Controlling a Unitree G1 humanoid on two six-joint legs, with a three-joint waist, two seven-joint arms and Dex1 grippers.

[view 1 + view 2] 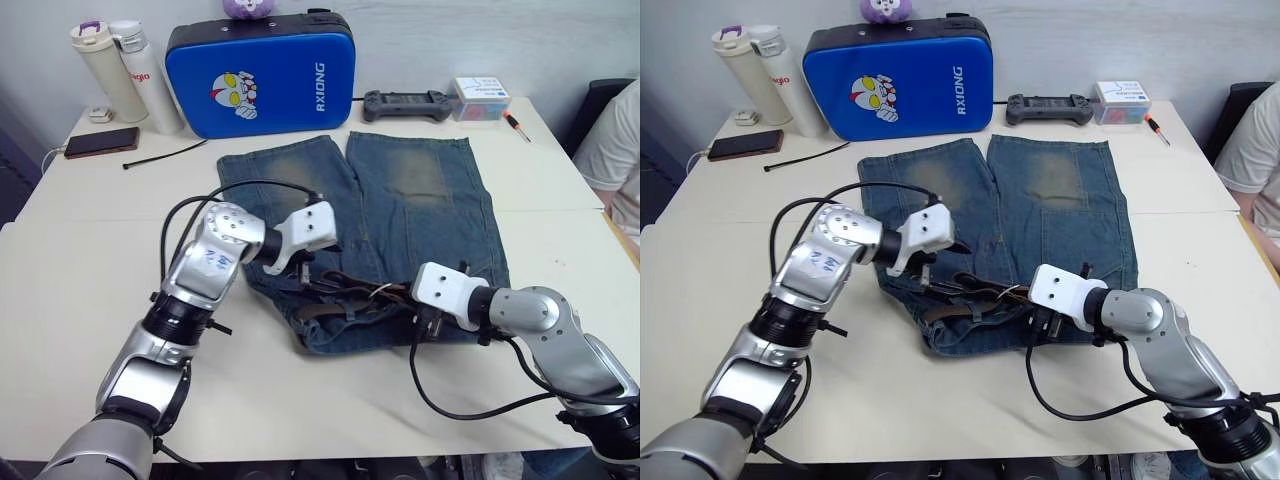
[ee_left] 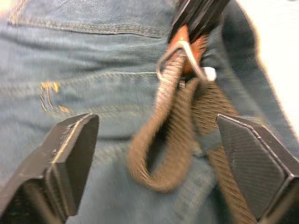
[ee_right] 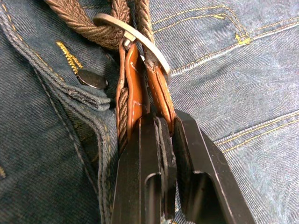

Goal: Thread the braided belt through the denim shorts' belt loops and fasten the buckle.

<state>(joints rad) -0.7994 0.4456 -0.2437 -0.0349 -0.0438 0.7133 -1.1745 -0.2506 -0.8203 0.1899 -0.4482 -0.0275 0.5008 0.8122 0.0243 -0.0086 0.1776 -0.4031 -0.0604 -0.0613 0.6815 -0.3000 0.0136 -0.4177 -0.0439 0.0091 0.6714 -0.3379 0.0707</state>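
Note:
The denim shorts (image 1: 400, 210) lie flat on the table with the waistband toward me. The braided belt (image 1: 345, 295) lies bunched along the waistband. My left gripper (image 1: 305, 272) hovers open over it, its fingers (image 2: 70, 154) on either side of a folded loop of brown strap (image 2: 168, 140). My right gripper (image 3: 161, 122) is shut on the belt's tan leather end (image 3: 133, 93), just behind the silver buckle (image 3: 135, 39). The braided strap passes through the buckle frame. I cannot make out the belt loops under the bunched belt.
A blue padded case (image 1: 258, 72) stands at the back, with two bottles (image 1: 110, 70), a phone (image 1: 102, 142) and a black cable tie (image 1: 165, 155) to its left. A controller (image 1: 405, 103), a box (image 1: 480, 97) and a screwdriver (image 1: 516, 126) lie back right. A person (image 1: 620, 160) sits at the right edge.

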